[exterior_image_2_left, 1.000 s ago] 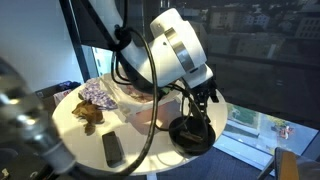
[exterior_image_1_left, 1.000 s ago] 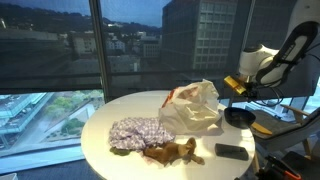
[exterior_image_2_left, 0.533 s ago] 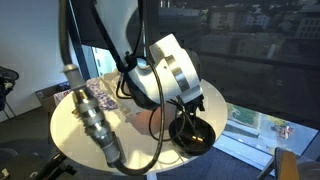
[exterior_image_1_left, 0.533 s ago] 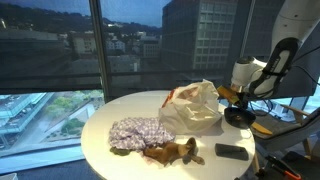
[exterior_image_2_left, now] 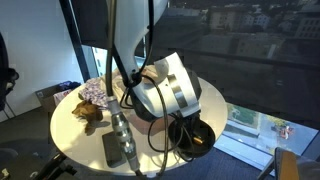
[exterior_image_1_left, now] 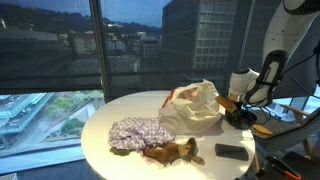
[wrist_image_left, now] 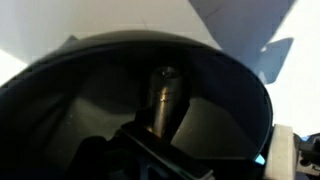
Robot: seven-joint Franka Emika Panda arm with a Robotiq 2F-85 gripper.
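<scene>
**A:** Several things on the table [exterior_image_1_left: 98, 128], left to right: cloth [exterior_image_1_left: 135, 133], toy [exterior_image_1_left: 170, 152], bag [exterior_image_1_left: 193, 107], then the bowl [exterior_image_2_left: 203, 143] at the right edge. The tool [exterior_image_1_left: 238, 108] hangs low over the bowl, jaws spread wide, gripping nothing.

**B:** Bowl looks stiff, fairly light, probably slick. I'd pinch the rim, with one finger inside the wall. Can't tell if it's touching.

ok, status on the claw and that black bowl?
Claw open, low over black bowl. Nothing held. White bag near bowl, not in the way.
</scene>
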